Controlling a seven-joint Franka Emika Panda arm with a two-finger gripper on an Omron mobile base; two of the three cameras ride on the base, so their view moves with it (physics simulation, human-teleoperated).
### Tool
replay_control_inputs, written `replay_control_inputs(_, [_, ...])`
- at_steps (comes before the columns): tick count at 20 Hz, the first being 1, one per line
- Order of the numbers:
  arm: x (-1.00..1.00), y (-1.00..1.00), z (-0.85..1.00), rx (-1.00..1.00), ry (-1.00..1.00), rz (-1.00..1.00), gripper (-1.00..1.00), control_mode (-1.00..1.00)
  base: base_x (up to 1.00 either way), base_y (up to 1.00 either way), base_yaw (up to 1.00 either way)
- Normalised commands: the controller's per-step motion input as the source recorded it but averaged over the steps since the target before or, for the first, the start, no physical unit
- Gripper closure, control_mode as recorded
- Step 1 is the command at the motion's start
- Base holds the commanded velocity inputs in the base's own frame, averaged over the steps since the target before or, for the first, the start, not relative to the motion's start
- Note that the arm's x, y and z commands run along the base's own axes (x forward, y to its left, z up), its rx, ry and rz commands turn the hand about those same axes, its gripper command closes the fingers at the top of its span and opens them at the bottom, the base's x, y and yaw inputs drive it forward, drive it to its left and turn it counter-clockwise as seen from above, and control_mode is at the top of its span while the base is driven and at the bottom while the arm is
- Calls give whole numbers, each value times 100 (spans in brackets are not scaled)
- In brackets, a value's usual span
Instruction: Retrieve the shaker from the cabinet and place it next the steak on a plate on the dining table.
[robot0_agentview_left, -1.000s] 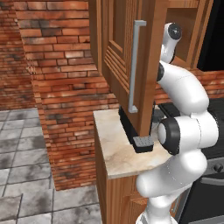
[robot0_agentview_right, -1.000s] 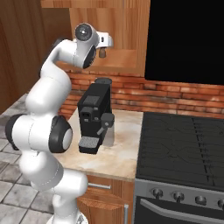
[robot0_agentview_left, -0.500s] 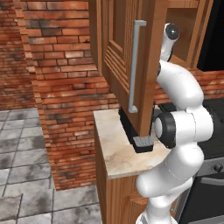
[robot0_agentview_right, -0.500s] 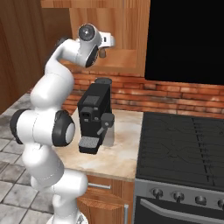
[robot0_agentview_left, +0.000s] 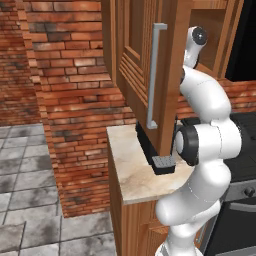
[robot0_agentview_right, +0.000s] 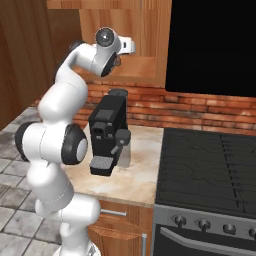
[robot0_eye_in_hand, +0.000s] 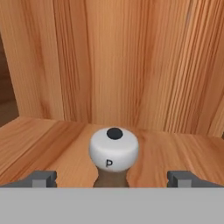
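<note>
You had one small dark brown cylindrical shaker with a pale whitish cap (robot0_eye_in_hand: 114, 151) in front of the hand, standing upright on the wooden shelf (robot0_eye_in_hand: 52, 144) inside the tall reddish-brown wooden cabinet (robot0_agentview_left: 134, 60). Its cap carried a black dot on top and a letter P on the side. In the hand view it sat centred between the two dark fingertips (robot0_eye_in_hand: 42, 178), clear of both, with the cabinet's back panel behind it. Your jaws stood wide open, gripping nothing.

Your white arm with dark joints (robot0_agentview_right: 55, 145) rose from the base, bent at the elbow and reached up and forward, so the hand (robot0_agentview_right: 122, 47) was level with the cabinet's opening. From the left base view the wrist (robot0_agentview_left: 196, 42) showed just past the edge of the one open panelled door, which bore one long vertical grey bar handle (robot0_agentview_left: 154, 75).

Below, one beige marbled counter (robot0_agentview_right: 135, 170) carried one black coffee machine (robot0_agentview_right: 107, 135). One black stove (robot0_agentview_right: 210, 170) stood beside the counter, and red brick wall (robot0_agentview_left: 65, 75) ran behind.
</note>
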Motion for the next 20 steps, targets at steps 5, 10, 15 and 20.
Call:
replay_control_inputs(5, [25,0,0,0,0,0,-100,-100,0,0,0])
replay_control_inputs(10, [20,0,-1,0,0,0,100,-100,0,0,0])
replay_control_inputs(15, [7,0,-8,0,0,0,100,-100,0,0,0])
replay_control_inputs(20, [-26,0,-3,0,0,2,100,-100,0,0,0])
